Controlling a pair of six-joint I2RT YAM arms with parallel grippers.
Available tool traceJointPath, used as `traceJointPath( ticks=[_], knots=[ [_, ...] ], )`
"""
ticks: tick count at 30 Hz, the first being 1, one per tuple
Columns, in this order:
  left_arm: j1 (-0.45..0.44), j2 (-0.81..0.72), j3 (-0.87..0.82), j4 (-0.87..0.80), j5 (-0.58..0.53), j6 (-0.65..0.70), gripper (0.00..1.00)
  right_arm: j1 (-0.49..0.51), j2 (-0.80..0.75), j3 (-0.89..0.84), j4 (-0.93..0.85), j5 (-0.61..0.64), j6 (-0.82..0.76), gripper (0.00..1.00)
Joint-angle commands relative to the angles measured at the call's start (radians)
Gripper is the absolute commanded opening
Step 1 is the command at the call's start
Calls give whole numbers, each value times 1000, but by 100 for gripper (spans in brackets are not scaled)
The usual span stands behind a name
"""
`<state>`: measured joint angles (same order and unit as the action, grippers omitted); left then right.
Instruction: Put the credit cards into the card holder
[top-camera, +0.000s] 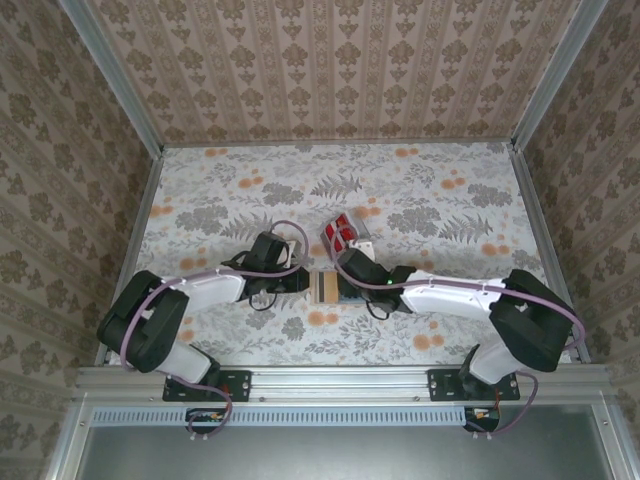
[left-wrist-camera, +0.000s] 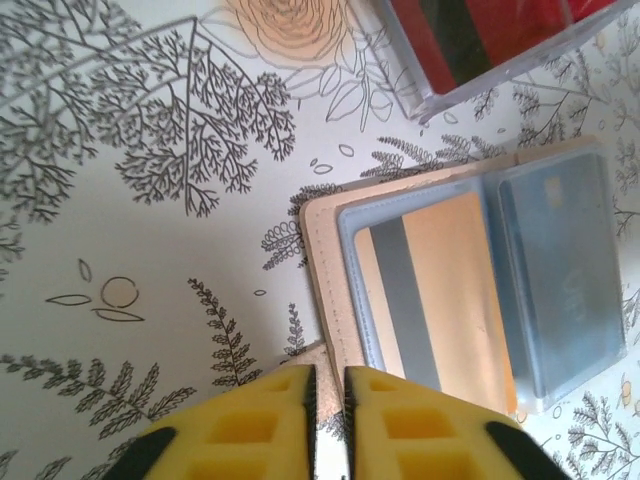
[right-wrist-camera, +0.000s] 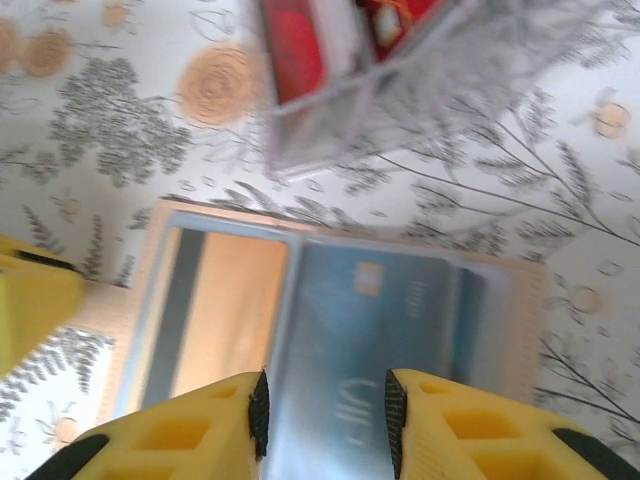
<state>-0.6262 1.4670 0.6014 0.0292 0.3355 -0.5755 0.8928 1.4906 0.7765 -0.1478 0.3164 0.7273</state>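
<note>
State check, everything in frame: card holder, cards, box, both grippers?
Card holder: open, lying flat.
Gold card: tucked in a clear pocket.
Blue card: in the neighbouring pocket.
Red cards: in the clear box, beside the holder.
Left gripper: fingers nearly together at the holder's edge; grip unclear.
Right gripper: open over the blue card, holding nothing.
</note>
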Motion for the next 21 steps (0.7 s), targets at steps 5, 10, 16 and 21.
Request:
traceJointPath(
  ticks=[5,10,16,21],
  knots=[
    [23,30,159,-87,-41,104,21,-60,-142,-193,121,-100,117,40],
    [44,150,251,-69,25,129,18,-75,-182,-259,152,-153,163,38],
    [46,227,288,-29,93,129,13,-78,-207,-309,168,-176,201,35],
    [45,269,275,2,125,124,13,-92,-196,-357,233,-211,237,34]
  ],
)
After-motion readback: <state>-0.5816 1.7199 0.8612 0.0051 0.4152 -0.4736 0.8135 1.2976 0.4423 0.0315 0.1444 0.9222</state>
